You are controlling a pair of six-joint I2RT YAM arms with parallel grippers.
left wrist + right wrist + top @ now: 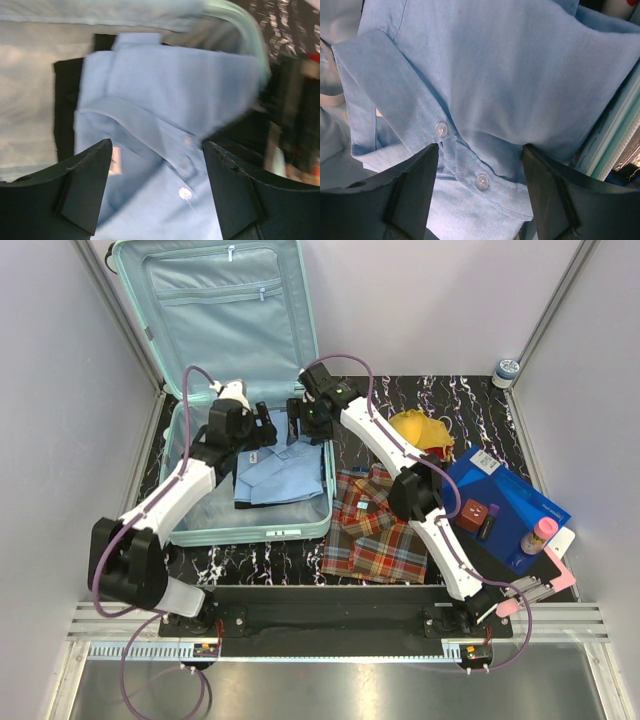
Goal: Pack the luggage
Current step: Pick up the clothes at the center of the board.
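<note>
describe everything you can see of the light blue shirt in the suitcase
The light blue shirt is folded, of soft woven cloth, with a collar and small clear buttons fastened down its front. It lies flat in the lower half of the luggage, partly on a black garment. The left gripper and right gripper hang open above it, gripping nothing.
</note>
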